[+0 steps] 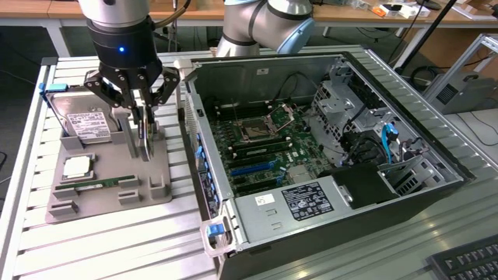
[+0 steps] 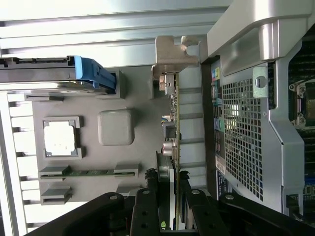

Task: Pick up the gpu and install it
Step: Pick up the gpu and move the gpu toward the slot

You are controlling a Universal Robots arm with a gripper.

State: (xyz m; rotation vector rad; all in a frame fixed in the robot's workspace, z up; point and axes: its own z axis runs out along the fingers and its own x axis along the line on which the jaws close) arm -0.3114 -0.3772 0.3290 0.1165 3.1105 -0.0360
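Observation:
The gpu [image 1: 146, 140] stands on its edge in the grey parts tray [image 1: 105, 207], a thin card beside the open computer case [image 1: 257, 207]. My gripper [image 1: 143, 125] comes down over it from above, one finger on each face, shut on the card. In the wrist view the gpu [image 2: 175, 118] shows edge-on, its silver end bracket [image 2: 170, 51] at the far end, and my gripper [image 2: 168, 189] presses both black fingers [image 2: 147, 201] against its near end. The card's lower edge is still level with the tray; I cannot tell whether it has left its slot.
On the tray lie a silver hard drive with blue handles [image 1: 84, 122], a CPU [image 1: 78, 167] and a green RAM stick [image 1: 95, 185]. The case lies open with its motherboard [image 1: 260, 143] exposed and blue slots [image 1: 251, 169] near its front. Its side wall [image 2: 246, 128] stands close beside the card.

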